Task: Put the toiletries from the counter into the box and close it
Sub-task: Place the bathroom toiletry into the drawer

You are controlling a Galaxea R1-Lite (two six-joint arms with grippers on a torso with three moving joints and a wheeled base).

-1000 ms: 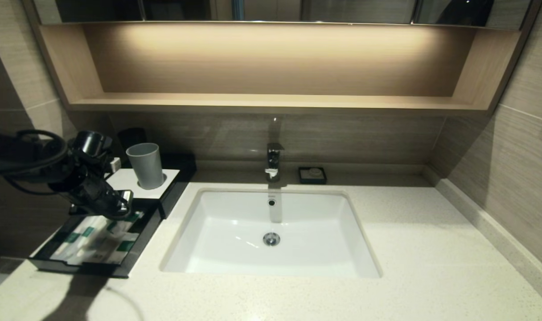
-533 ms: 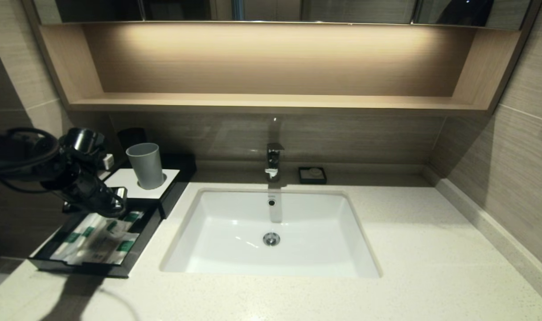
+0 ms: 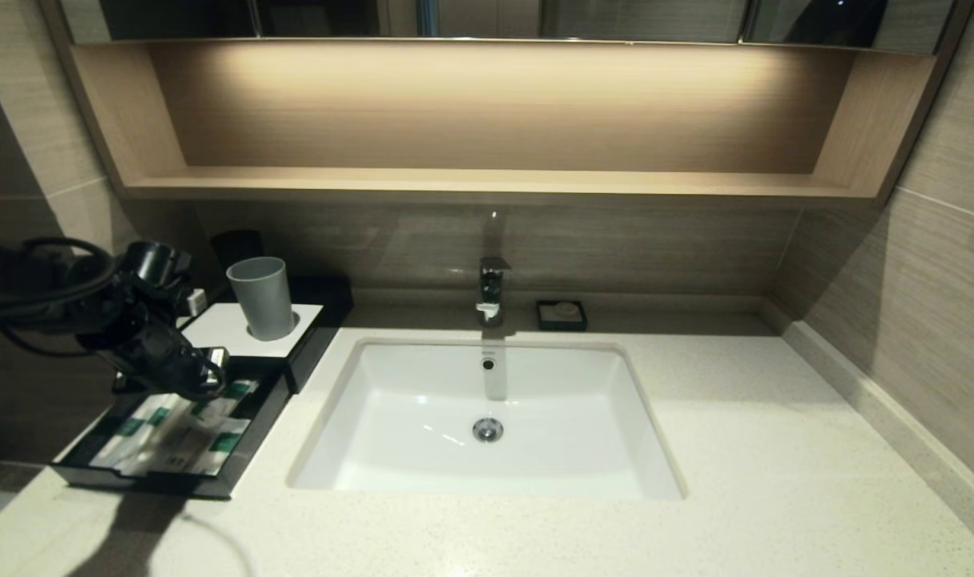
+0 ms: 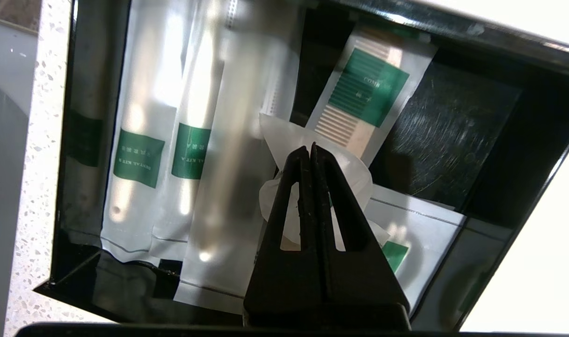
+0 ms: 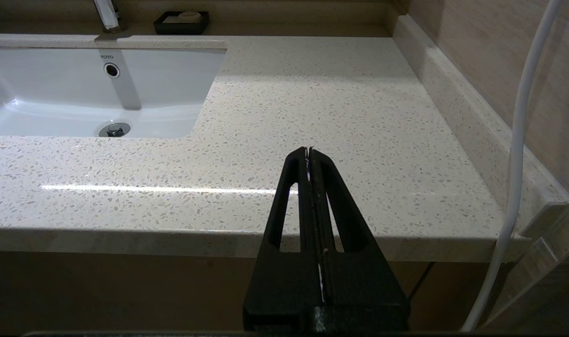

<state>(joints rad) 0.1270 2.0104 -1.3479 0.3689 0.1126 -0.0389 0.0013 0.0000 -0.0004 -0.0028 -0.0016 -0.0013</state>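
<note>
The black box stands at the counter's far left, its drawer pulled out toward me. The toiletries lie inside the drawer: clear-wrapped sticks with green labels, a comb packet and a flat sachet with a green square. My left gripper hovers over the back of the drawer with its jaws shut. A crumpled translucent wrapper lies right under the tips. My right gripper is shut and empty, low before the counter's right front edge.
A grey cup stands on the box's white top panel. The white sink with its faucet is in the middle. A small black soap dish sits by the back wall. A wooden shelf hangs above.
The left gripper has shifted slightly left and down over the drawer. The toiletries in the drawer, blurred a second ago, now lie still.
</note>
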